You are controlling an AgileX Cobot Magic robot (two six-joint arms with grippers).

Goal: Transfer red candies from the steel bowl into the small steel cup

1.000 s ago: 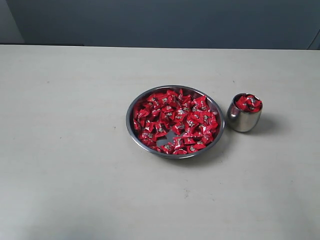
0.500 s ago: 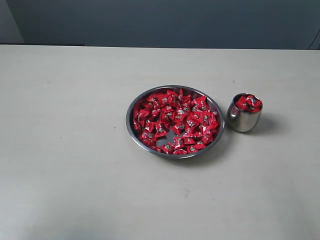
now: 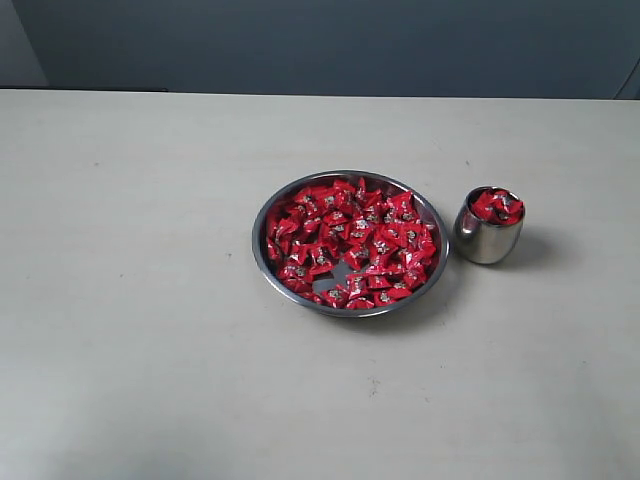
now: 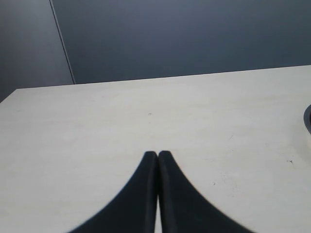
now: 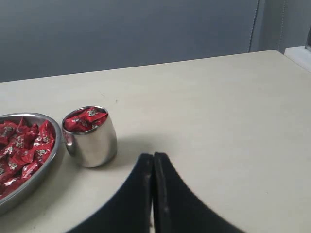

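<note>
Seen from the exterior view, the steel bowl (image 3: 337, 275) sits mid-tabletop (image 3: 130, 300), heaped with red candies (image 3: 355, 235); the small steel cup (image 3: 487, 245) stands just to its right, not touching it, with candies showing at its mouth. In the left wrist view, the left fingers (image 4: 143, 179) are pressed together above the tabletop. In the right wrist view, the right fingers (image 5: 170, 189) are likewise together, near the cup

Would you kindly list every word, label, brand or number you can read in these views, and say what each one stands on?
No text can be read in any view.
On the red candies: each wrapper carries a small dark-and-white mark, too small and blurred to read.
On the steel bowl, the small steel cup and the table: no lettering shows.
</note>
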